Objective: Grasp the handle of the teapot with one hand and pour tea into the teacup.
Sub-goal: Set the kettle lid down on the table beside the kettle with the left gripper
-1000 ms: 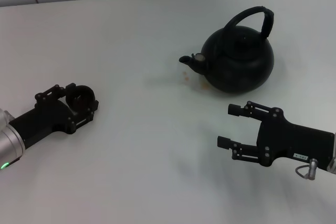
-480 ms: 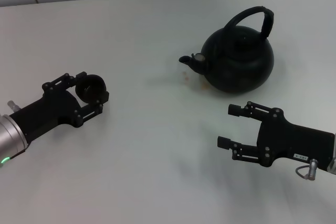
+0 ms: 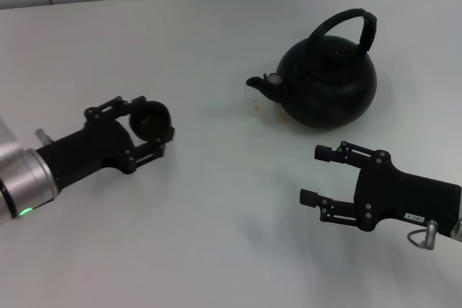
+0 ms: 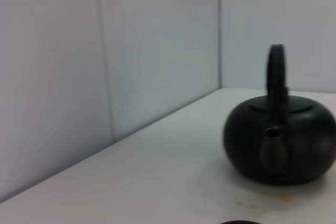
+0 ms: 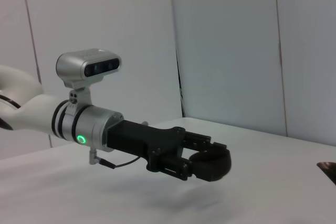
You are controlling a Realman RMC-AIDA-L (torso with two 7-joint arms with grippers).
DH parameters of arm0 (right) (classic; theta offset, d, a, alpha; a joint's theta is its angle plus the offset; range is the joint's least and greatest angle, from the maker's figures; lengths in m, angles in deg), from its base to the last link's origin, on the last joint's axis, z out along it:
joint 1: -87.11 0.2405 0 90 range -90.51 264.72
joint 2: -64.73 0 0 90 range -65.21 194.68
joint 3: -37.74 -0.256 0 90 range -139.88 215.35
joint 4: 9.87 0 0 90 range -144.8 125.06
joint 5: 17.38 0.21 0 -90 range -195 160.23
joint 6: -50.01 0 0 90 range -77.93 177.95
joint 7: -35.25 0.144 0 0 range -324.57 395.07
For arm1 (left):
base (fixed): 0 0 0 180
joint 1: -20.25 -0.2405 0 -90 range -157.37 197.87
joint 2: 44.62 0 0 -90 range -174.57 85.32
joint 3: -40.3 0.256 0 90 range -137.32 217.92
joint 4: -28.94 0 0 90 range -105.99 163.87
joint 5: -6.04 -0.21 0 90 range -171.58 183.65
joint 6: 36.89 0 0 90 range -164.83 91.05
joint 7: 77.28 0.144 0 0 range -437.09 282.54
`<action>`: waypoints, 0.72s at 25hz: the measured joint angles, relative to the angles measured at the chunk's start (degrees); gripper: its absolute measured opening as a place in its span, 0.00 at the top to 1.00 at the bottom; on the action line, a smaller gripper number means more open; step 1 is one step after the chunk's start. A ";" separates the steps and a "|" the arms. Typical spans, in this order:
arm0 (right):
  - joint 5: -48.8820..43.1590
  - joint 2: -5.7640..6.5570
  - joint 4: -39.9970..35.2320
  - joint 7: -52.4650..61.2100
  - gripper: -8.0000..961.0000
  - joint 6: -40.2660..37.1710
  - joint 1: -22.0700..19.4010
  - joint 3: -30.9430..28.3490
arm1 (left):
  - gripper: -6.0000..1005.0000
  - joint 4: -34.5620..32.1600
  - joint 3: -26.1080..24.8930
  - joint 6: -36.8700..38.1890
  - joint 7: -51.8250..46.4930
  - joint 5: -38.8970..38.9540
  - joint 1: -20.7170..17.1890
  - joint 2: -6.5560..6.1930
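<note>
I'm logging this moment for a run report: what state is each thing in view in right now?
teapot: upright on the table, lid on, untouched.
handle: raised over the lid, free of any gripper.
teacup: held between the left gripper's fingers, upright, left of the teapot.
left gripper: shut on the teacup.
right gripper: open, empty, in front of the teapot.

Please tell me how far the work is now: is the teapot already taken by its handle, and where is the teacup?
Done: the left end effector is shut on the teacup, held clear of the table in the right wrist view. In hand: the cup is carried out left of the spout. Left: the teapot stands untouched, its handle free; the right end effector waits open in front of it. No pouring yet.
</note>
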 joint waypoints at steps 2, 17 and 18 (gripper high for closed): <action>-0.01 0.00 0.00 0.00 0.19 0.00 -0.06 -0.01 | 0.31 1.13 1.24 -0.04 -0.01 0.13 1.43 0.01; -0.18 -0.09 0.09 0.00 0.19 0.00 -0.26 0.06 | 0.31 11.25 -0.22 -5.30 5.12 0.38 10.41 0.11; -0.17 -0.09 0.09 0.00 0.19 0.00 -0.27 0.08 | 0.31 11.25 -0.22 -5.30 5.12 0.38 10.41 0.11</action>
